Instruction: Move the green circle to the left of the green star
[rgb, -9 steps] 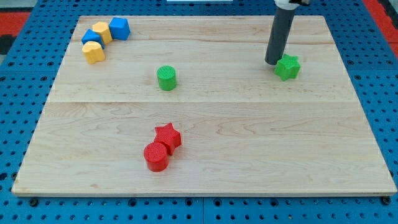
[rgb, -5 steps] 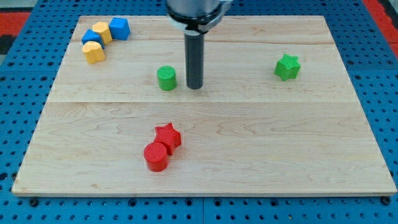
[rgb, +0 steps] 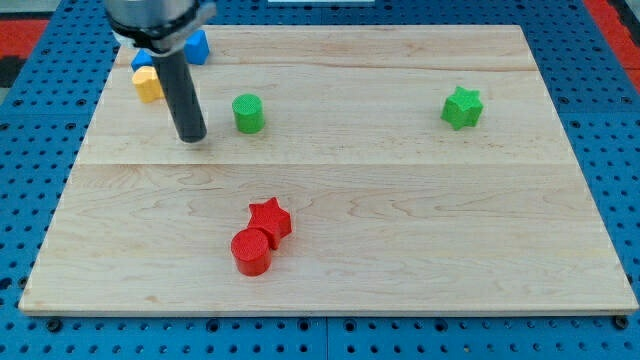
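One upright green circle (rgb: 248, 113), ribbed sides, flat top.

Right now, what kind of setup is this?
Likely a lab tabletop pushing rig: a wooden board on blue pegboard, small coloured blocks like the green circle and green star, with my tip left of the circle.

Tip: my tip (rgb: 192, 138) rests on the wooden board (rgb: 400, 230), near the view's left of the green circle block (rgb: 248, 113), not touching.
Green star block (rgb: 462, 107): well apart, toward the view's right.
Red star block (rgb: 270, 218): toward the view's bottom, touching the red circle block (rgb: 251, 251).
Top-left corner: blue block (rgb: 197, 45) and yellow block (rgb: 148, 85), partly hidden behind the rod.
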